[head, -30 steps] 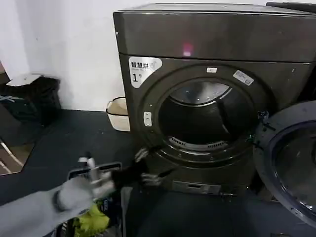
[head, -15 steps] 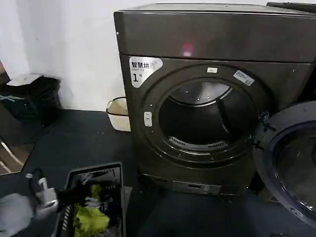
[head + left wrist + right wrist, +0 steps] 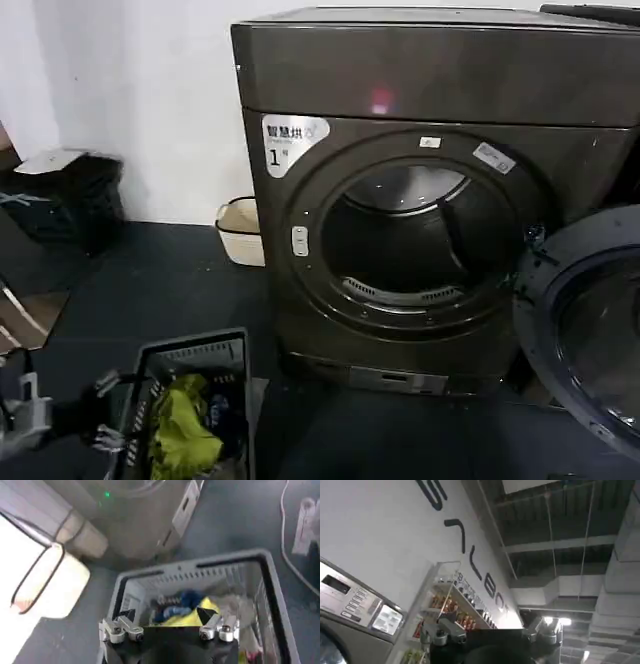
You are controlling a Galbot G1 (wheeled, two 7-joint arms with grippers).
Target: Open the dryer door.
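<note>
- Left pincer (image 3: 105, 410) is seen low on the floor, fingers apart and empty, over the laundry basket (image 3: 238, 352).
- Right pincer (image 3: 490, 634) is raised, fingers apart.
- Dryer door (image 3: 585, 330) is swung open at the right of the dryer (image 3: 440, 80), well apart from the left pincer.

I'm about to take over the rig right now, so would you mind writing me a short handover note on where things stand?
Left gripper: open, holding nothing, low at the robot's left, over the laundry basket of clothes on the floor in front of the dryer.
Right gripper: open, empty, pointed up toward the wall and ceiling, away from the work.
Dryer door: swung wide open to the right of the machine; the drum opening is fully exposed.
Done: the door is open.
Left: nothing on the door itself; just keep both arms clear of it.
</note>
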